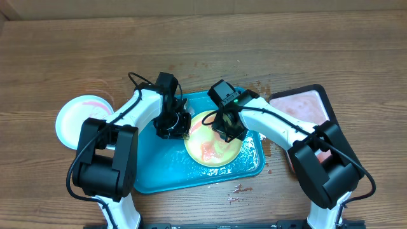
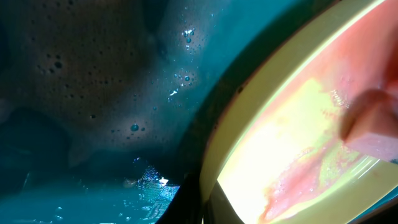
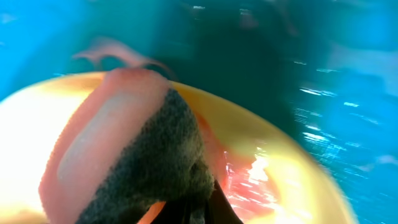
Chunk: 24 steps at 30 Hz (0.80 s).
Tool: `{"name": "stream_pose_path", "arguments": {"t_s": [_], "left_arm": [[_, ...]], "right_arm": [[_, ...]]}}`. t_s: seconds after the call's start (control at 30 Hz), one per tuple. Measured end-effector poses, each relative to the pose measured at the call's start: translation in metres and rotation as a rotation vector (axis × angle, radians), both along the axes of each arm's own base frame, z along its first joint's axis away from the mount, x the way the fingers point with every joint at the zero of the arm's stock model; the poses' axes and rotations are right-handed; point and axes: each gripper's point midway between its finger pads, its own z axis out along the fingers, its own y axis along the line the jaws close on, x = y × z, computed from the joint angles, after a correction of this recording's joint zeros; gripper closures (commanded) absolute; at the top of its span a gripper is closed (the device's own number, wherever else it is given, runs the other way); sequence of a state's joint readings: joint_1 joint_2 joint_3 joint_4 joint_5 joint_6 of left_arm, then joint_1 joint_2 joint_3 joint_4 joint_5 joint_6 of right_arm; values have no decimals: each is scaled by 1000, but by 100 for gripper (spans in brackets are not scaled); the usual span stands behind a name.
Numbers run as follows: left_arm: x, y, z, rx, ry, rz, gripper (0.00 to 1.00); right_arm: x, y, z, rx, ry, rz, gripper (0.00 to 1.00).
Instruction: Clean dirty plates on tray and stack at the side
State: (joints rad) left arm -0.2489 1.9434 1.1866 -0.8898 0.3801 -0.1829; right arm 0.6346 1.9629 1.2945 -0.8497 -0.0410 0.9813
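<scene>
left tool [image 1: 182,127]: closed, at the left rim of the plate in the tray; cannot tell whether it pinches that rim.
right tool [image 1: 229,129]: clamped on a pink sponge with a dark grey scouring face [image 3: 124,155]; the sponge is pressed onto the plate's far part.
plate in work: round pale yellow-green plastic plate [image 1: 213,149] lying flat inside the tray, right of centre, with a red-pink sauce film across its middle.
left wrist view: plate rim [image 2: 292,124] runs diagonally, with a red smear along the inner curve; the pink sponge edge [image 2: 373,124] shows at the right.
tray: large turquoise-blue rectangular plastic tray with rounded corners [image 1: 152,172], mid-tabletop between the two arms; its floor is wet, with bubbles and droplets [image 2: 93,93].
second plate: round pale plastic plate with a pink smear at its far edge [image 1: 76,121], on bare wood left of the tray and apart from it, partly under the left arm.
small tray: black-rimmed tray with a pinkish inside [image 1: 299,105], right of the turquoise tray, partly hidden by the right arm.
tabletop: brown wood-grain [image 1: 254,51], with red specks [image 1: 238,189] just beyond the tray's near right corner.
</scene>
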Motion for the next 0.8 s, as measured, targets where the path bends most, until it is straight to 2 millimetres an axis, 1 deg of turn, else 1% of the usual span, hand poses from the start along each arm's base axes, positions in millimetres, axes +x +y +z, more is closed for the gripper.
{"name": "stream_pose_path", "arguments": {"t_s": [0.1,0.3,0.47,0.57,0.67,0.77,0.8], "left_arm": [[0,0,0,0,0,0,96],[0,0,0,-2,0,0,95],[0,0,0,-3,-2,0,96],[0,0,0,-3,-2,0,95],[0,0,0,-3,-2,0,96],[0,0,0,-3,-2,0,95],[0,0,0,-3,-2,0,95]], "right_arm": [[-4,-9,0,-47,20,0,96],[-17,-34,1,-145,79,-20,96],[-18,-31,1,-122,91,-5,96],[-15,-17,0,-56,87,24,96],[-15,8,1,36,73,64,96],[-23,35,2,111,75,118,96],[-31,46,2,138,87,146,96]]}}
